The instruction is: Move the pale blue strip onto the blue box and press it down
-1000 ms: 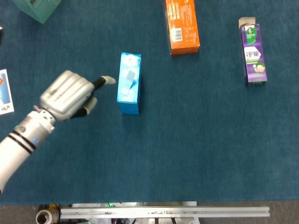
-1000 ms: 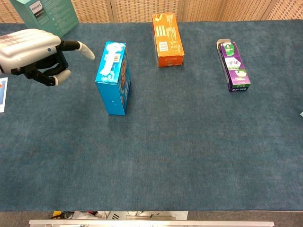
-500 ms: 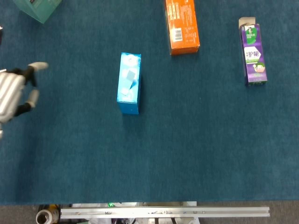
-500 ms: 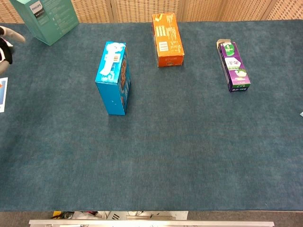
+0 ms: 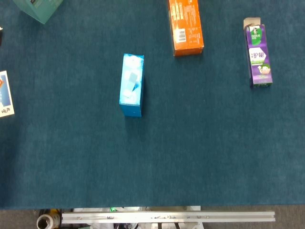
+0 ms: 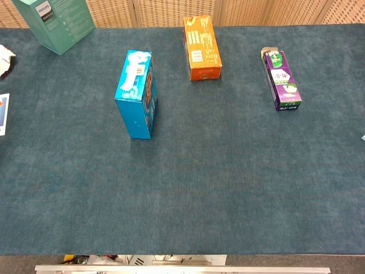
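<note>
Four boxes on the bench: one blue (image 6: pixel 136 97), one orange (image 6: pixel 202 48), one purple (image 6: pixel 282 80), one teal (image 6: pixel 57 21). One pale strip (image 5: pixel 130 78) atop the blue. One card (image 5: pixel 5 93) at the edge.

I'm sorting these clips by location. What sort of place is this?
Likely a lab test bench: a table covered in blue felt, staged retail boxes such as the orange box, and woven screens behind.

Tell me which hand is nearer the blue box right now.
Can't tell from what is shown. Neither hand appears in either view.
</note>
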Controlling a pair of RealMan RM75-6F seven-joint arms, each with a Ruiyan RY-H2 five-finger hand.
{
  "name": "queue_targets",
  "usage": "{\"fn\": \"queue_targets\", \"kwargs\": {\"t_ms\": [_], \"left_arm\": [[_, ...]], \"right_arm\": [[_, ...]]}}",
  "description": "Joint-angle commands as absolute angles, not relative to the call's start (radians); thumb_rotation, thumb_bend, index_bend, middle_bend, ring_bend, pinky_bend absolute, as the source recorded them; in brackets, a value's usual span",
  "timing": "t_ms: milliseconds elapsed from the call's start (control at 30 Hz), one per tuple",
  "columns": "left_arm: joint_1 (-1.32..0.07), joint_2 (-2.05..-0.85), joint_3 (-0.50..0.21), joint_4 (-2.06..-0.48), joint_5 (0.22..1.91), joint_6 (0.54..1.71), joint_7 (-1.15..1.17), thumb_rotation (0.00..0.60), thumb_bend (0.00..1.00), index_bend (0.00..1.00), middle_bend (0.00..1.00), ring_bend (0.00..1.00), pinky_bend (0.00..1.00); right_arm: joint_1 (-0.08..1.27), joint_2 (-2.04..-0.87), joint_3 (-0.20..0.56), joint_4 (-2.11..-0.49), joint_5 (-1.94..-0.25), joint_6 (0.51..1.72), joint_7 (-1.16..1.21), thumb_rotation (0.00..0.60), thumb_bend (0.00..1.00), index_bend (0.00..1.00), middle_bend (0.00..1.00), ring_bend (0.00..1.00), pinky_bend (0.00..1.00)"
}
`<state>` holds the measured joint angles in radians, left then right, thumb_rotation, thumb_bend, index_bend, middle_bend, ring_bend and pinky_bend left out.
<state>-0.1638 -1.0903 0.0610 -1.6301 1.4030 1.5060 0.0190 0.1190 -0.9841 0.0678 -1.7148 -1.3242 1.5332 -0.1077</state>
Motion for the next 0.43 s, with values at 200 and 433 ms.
{"fn": "queue_targets", "kwargs": {"t_ms": [200,433], "left_arm": [[-0.101,-1.065,0.073,-1.642,1.446,1.56,-0.002,0.6,0.4,0.21,0.37,0.31,0.36],[-0.09,-1.065,0.053,-1.644,1.458,1.561,-0.011,0.6,0.4,0.21,0.37,0.31,0.36]], "right_arm": [[0.09,-0.991,0.06,-1.712,-1.365,1.551,-0.094,0.6,0.29,0.4,0.56,0.52,0.69],[0.095,-0.975,0.078,-1.749,-1.355,1.524,-0.094,0.6,0.29,0.4,0.56,0.52,0.69]]}}
